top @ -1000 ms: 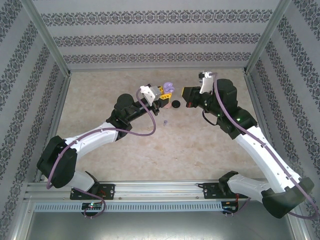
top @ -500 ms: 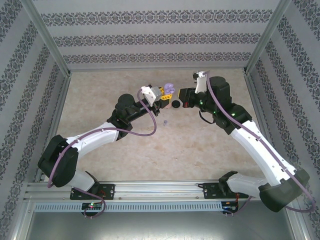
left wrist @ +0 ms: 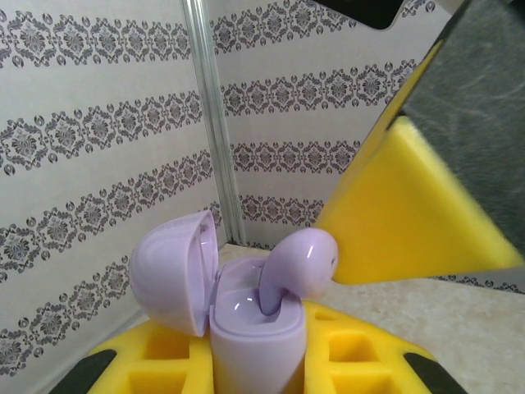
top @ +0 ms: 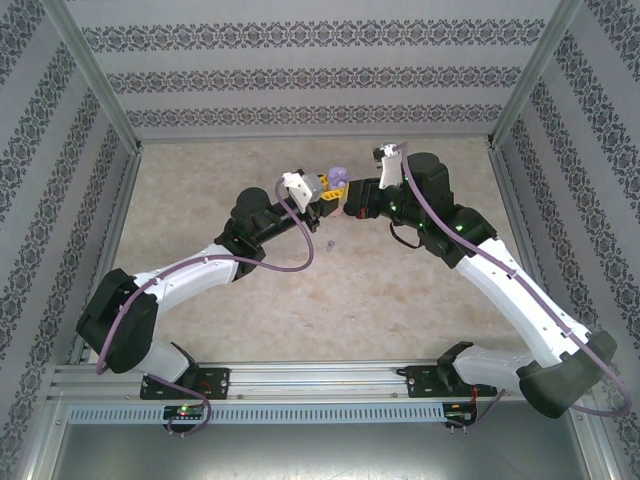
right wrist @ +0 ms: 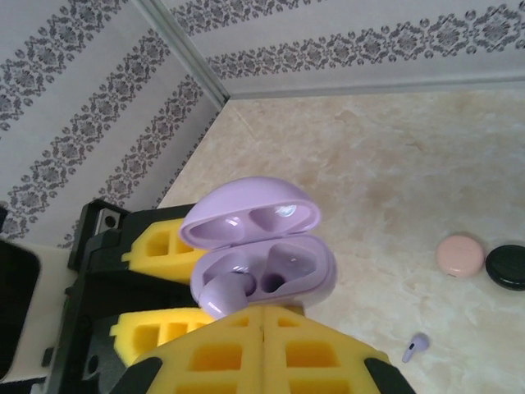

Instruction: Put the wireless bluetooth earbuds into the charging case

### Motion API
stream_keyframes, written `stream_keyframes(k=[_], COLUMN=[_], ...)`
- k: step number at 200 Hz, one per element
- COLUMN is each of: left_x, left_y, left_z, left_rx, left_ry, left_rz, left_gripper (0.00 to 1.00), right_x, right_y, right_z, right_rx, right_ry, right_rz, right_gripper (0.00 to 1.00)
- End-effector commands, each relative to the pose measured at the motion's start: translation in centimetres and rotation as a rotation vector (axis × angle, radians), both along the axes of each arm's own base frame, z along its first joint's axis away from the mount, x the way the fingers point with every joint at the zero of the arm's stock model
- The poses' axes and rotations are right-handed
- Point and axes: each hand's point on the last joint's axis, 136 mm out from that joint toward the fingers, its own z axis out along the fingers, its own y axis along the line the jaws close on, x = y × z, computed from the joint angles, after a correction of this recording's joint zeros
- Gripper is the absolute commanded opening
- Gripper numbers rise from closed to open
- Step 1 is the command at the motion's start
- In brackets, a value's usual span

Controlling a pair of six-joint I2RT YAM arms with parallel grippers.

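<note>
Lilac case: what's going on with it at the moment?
The left gripper holds the open lilac case upright. The right gripper, shut, has its tip against a lilac earbud whose stem is in one socket; the bud does not look fully seated. A second lilac earbud lies on the table, near the pink case and the black case.

**Marbled tabletop carrying three small items**

The beige marbled table (top: 400,290) is bearing a loose lilac earbud (right wrist: 416,346), which is lying on its side. Farther off, a pink round case (right wrist: 459,254) is sitting just beside a black round case (right wrist: 507,267).
</note>
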Motion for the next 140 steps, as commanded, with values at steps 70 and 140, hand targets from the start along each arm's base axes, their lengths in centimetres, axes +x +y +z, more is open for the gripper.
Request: stream_keyframes(k=[70,140], left_x=[-0.3,0.9], left_y=[-0.2,3.4], left_z=[0.3,0.2], left_rx=[-0.019,-0.049], left_ry=[-0.029,-0.032], left_rz=[-0.02,0.12], left_gripper=[0.0,0.0], right_x=[-0.5,-2.0], right_y=[1.3,-2.3], right_z=[2.9,1.2], right_rx=[0.035,0.005], right_ry=[-0.059,-0.03], right_rz=[0.033,-0.067], right_gripper=[0.0,0.19])
